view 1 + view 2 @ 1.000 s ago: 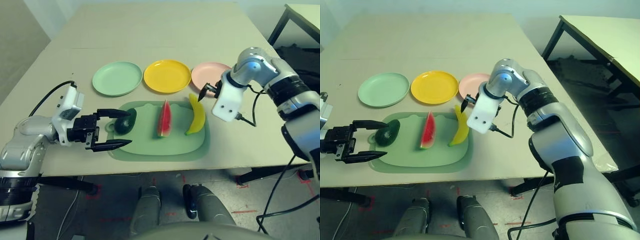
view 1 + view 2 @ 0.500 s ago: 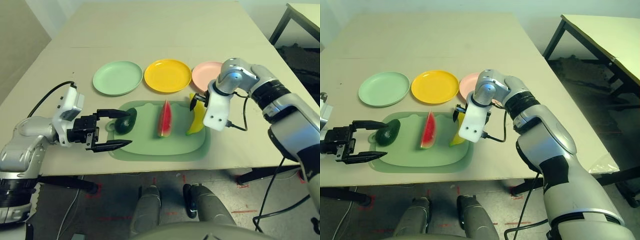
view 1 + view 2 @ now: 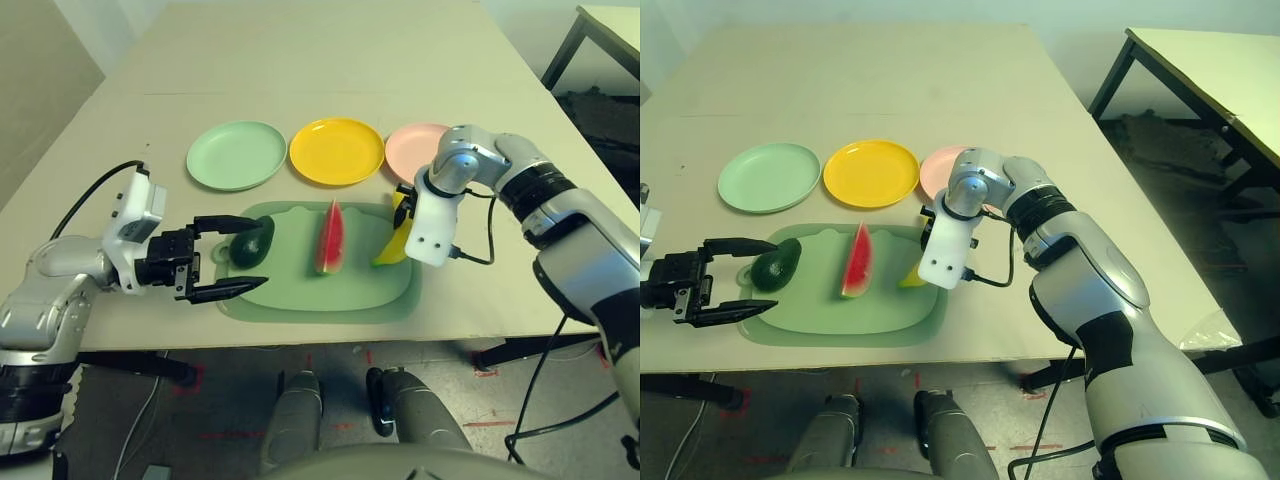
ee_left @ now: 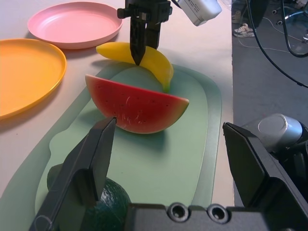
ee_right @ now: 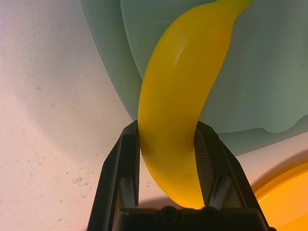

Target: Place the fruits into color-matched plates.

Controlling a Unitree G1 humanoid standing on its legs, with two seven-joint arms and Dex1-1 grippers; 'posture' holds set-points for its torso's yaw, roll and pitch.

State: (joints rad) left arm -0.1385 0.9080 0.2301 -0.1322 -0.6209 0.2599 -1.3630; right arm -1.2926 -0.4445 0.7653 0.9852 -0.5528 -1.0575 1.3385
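Hovering with jaws spread wide, left gripper [image 3: 228,259] sits just beside the avocado [image 3: 250,242] on the green mat [image 3: 300,290]. Right gripper [image 5: 166,159] pinches the banana [image 5: 185,91] at the mat's right edge, the watermelon wedge [image 3: 329,238] between them. Beyond on the tabletop [image 3: 300,70]: mint green plate [image 3: 236,156], yellow plate [image 3: 336,151], pale pink plate [image 3: 415,142].

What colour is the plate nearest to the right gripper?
Pale pink plate, clearest in the left wrist view, behind the right gripper.

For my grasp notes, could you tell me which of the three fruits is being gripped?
The banana: the right gripper is shut on it, while the avocado and watermelon wedge lie ungripped.
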